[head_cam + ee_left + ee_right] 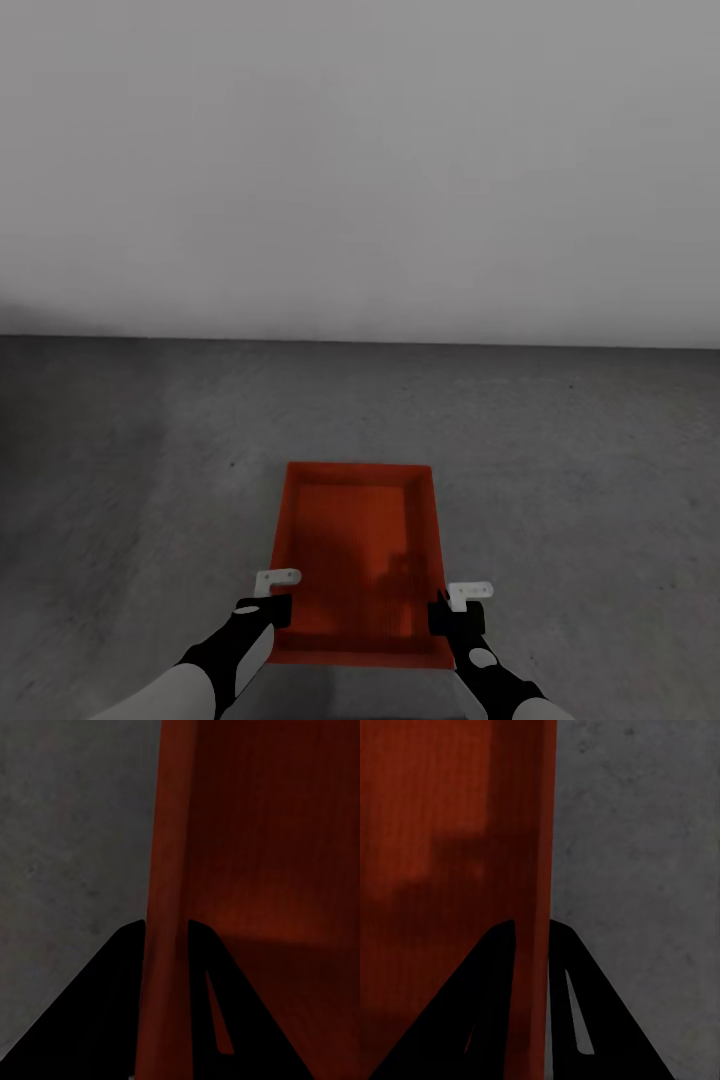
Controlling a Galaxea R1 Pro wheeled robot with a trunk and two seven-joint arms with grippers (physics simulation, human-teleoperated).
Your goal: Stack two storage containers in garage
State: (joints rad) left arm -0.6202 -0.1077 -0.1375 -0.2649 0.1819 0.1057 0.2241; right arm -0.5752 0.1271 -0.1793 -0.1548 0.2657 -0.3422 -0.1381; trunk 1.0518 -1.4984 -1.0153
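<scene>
One red-orange open-topped storage container is in front of me, long side pointing away, over the dark grey concrete floor of the garage. My left gripper clamps its left wall near the close end, and my right gripper clamps the right wall opposite. In the left wrist view the black fingers straddle the red wall. The right wrist view has the fingers pinching the other wall. A dark shadow lies under the container's near edge. The inside of the container is bare.
A plain white wall rises straight ahead and meets the floor a short way beyond the container. Grey concrete stretches to both sides of the container.
</scene>
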